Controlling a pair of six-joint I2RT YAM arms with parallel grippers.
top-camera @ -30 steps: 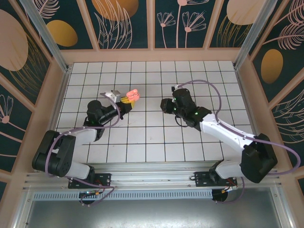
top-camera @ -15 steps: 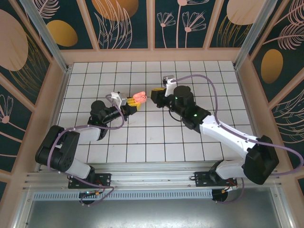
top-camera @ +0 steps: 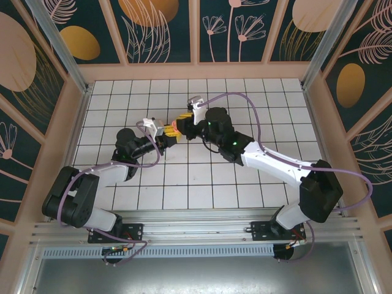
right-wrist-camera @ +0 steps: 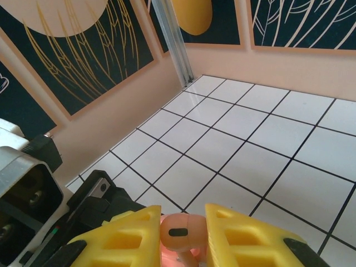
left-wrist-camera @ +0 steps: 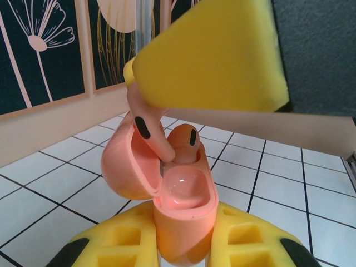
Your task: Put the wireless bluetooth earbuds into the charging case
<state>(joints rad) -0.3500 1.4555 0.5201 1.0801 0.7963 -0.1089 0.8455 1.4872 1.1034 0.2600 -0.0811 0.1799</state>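
The salmon-pink charging case stands upright with its lid swung open to the left. My left gripper is shut on its body, which sits between the yellow fingers. One earbud sits in the far slot. A second earbud slants down into the case mouth from under the right gripper's yellow finger. In the right wrist view my right gripper is shut on that earbud. From above, the right gripper meets the left gripper over the case.
The white tiled floor stretches around both arms. Beige walls with dark floral panels close it in at the back and sides. The left arm's black wrist body lies just below the right gripper.
The right arm has swung left across the floor and brought its gripper over the open case. The left gripper has kept hold of the case near the same spot.
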